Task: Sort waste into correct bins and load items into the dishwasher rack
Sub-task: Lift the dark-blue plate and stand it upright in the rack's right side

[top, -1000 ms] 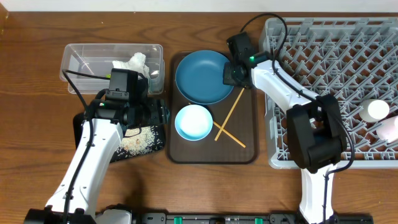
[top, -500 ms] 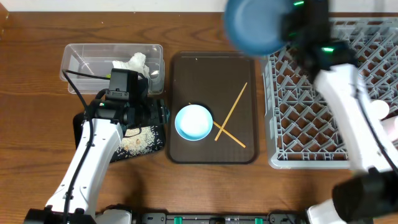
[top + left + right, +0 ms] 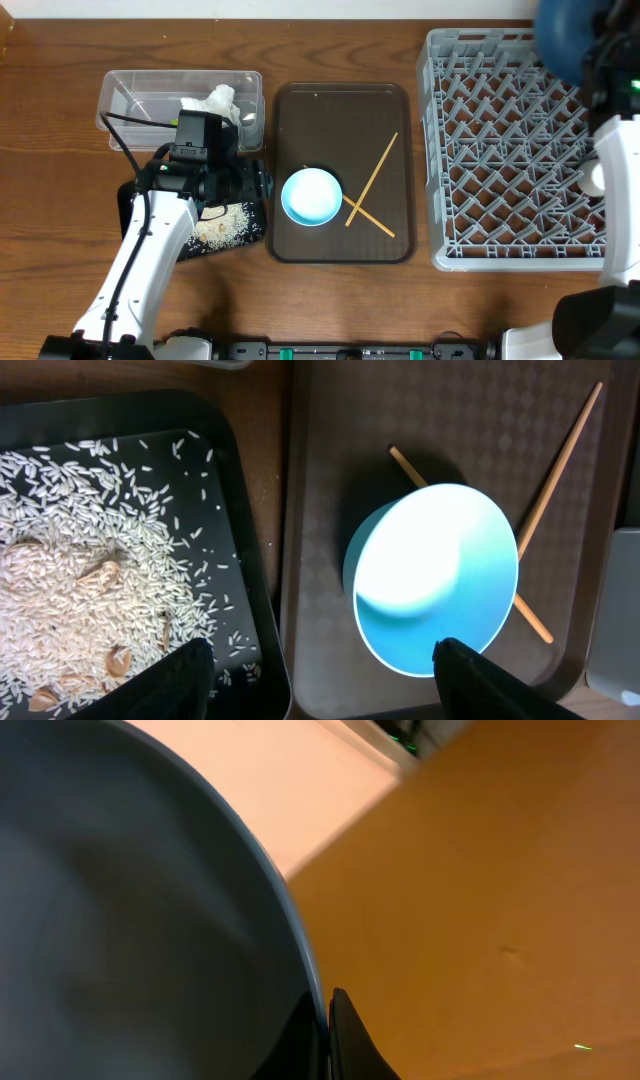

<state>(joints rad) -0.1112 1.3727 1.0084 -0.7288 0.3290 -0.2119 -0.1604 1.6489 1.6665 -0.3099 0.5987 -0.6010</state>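
R gripper (image 3: pixel 326 1020) clamped on blue dish (image 3: pixel 562 35) rim over rack (image 3: pixel 500 150) far-right corner; L gripper (image 3: pixel 322 675) spread wide, holding nothing, by pale-blue bowl (image 3: pixel 435 590)

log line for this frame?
right gripper: shut on blue dish over dishwasher rack | left gripper: open near pale-blue bowl | chopsticks: crossed on brown tray

You've got blue dish (image 3: pixel 562 35) lifted, blurred, over far-right corner; pale-blue bowl (image 3: pixel 311 196) upright mid-desk; chopsticks (image 3: pixel 372 185) crossed just right of it; rice (image 3: pixel 70 560) in black tray (image 3: pixel 240 530) leftward; rack (image 3: pixel 500 150) along right edge
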